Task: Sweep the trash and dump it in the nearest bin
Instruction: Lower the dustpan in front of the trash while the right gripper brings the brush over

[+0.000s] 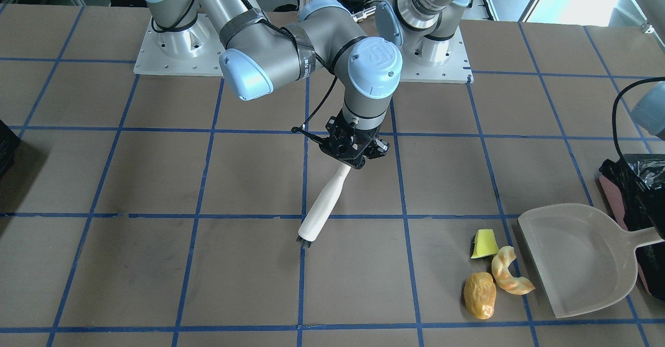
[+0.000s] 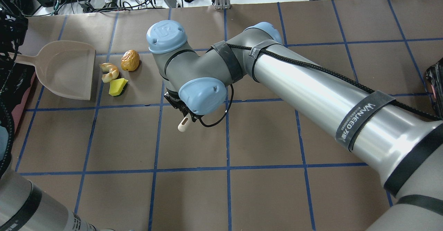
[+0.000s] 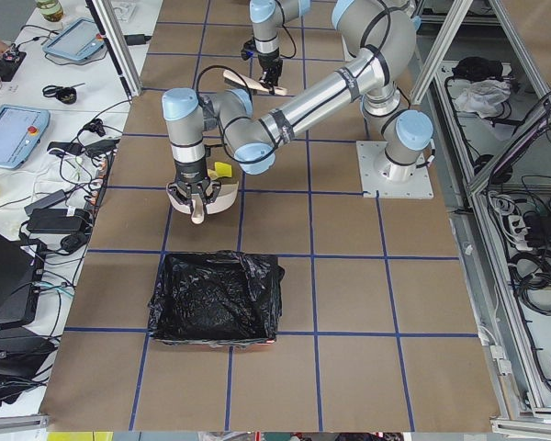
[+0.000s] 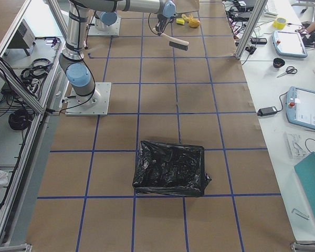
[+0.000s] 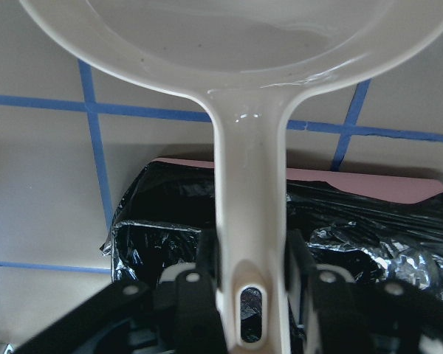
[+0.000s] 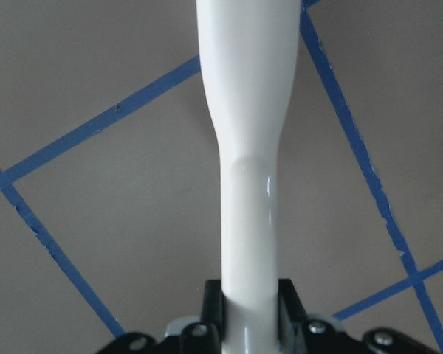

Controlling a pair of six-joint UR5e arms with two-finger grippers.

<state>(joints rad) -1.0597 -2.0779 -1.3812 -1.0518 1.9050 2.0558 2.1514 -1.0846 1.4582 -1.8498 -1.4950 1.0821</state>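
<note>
While the right pincer (image 1: 347, 162) clamps the white brush (image 1: 324, 201) by its handle, bristles pointing down over the bench (image 1: 156, 170), the left pincer (image 5: 251, 262) grips the dustpan (image 1: 576, 253) by its handle, above the black-lined, pink-sided bin (image 1: 640, 183). Trash pieces, namely a yellow wedge (image 1: 484, 243), a croissant (image 1: 506, 274) and a brown oval lump (image 1: 479, 295), lie on the bench just outside the pan's lip.
</note>
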